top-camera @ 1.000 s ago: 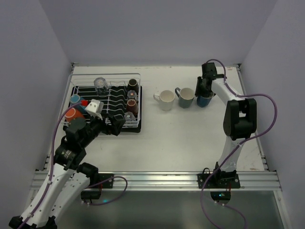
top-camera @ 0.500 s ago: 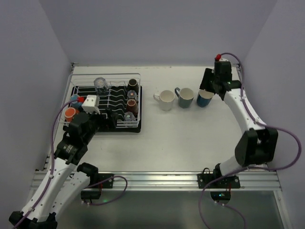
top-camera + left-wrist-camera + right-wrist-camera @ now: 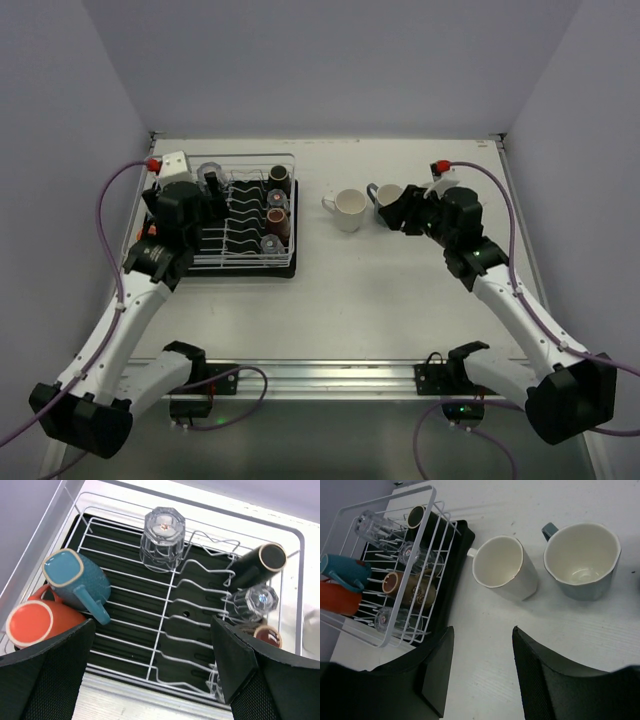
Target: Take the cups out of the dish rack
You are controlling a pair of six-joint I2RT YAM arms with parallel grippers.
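**Next cup lined up in the rack**

The left gripper [image 3: 152, 645], jaws wide and empty, hovers over the dish rack [image 3: 130, 605], which holds an orange mug [image 3: 27, 625], a teal mug [image 3: 75, 580] and a glass tumbler [image 3: 162, 535]. Its next move is probably to drop onto one of them. The cream mug [image 3: 502, 567] and grey mug [image 3: 580, 560] stand on the bench [image 3: 570, 640]. The right gripper [image 3: 482, 645] is partly spread and empty beside them.

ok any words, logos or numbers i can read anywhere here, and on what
None can be read.
dish rack: no label shows.
teal mug, orange mug, glass tumbler: plain.
cream mug, grey mug: plain.
brown cup: mottled surface, too blurred to tell marks from glaze.
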